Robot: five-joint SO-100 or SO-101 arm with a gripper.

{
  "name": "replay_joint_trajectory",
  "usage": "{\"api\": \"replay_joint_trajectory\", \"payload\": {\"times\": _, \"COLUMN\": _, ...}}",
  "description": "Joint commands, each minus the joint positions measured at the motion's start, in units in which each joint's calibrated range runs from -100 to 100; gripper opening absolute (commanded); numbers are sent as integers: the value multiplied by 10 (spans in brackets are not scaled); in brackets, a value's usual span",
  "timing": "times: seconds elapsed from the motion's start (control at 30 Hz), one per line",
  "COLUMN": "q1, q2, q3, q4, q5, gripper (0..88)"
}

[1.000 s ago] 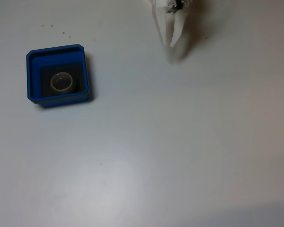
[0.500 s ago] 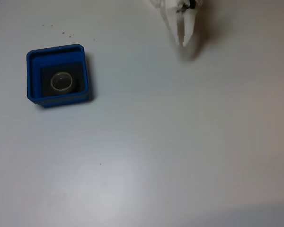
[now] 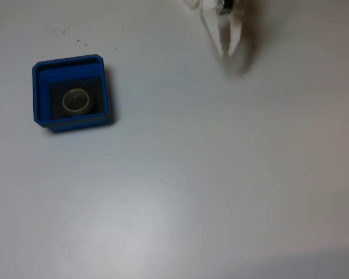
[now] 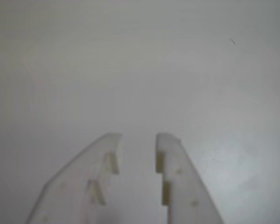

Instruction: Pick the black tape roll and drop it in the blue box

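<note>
The blue box (image 3: 70,61) sits on the white table at the left of the fixed view. The black tape roll (image 3: 77,110) lies flat on the box's dark bottom, its pale core facing up. My white gripper (image 3: 225,52) hangs at the top edge of that view, far to the right of the box. In the wrist view the gripper (image 4: 137,140) points at bare table, open by a narrow gap. Nothing is between its fingers (image 4: 172,158).
The white table (image 3: 192,174) stretches bare below and to the right of the box. A few small dark specks (image 3: 78,40) dot the surface above the box, and one more speck (image 3: 124,201) lies lower down.
The gripper has shifted slightly right and toward the top edge of the fixed view, and its fingers have moved slightly apart. Box and tape roll have stayed put.
</note>
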Motion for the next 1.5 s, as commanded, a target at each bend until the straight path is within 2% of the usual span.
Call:
{"api": "replay_joint_trajectory", "payload": {"times": 0.0, "q1": 1, "q2": -5, "q3": 7, "q4": -58, "q5": 1, "gripper": 5}}
{"api": "replay_joint_trajectory", "payload": {"times": 0.07, "q1": 1, "q2": -5, "q3": 7, "q4": -74, "q5": 15, "gripper": 5}}
{"api": "replay_joint_trajectory", "payload": {"times": 0.23, "q1": 2, "q2": -5, "q3": 7, "q4": -94, "q5": 86, "gripper": 5}}
{"api": "replay_joint_trajectory", "payload": {"times": 0.3, "q1": 2, "q2": -6, "q3": 8, "q4": -112, "q5": 95, "gripper": 5}}
{"api": "replay_joint_trajectory", "payload": {"times": 0.5, "q1": 3, "q2": -6, "q3": 8, "q4": -157, "q5": 95, "gripper": 5}}
{"api": "replay_joint_trajectory", "payload": {"times": 1.47, "q1": 1, "q2": -4, "q3": 8, "q4": -150, "q5": 99, "gripper": 5}}
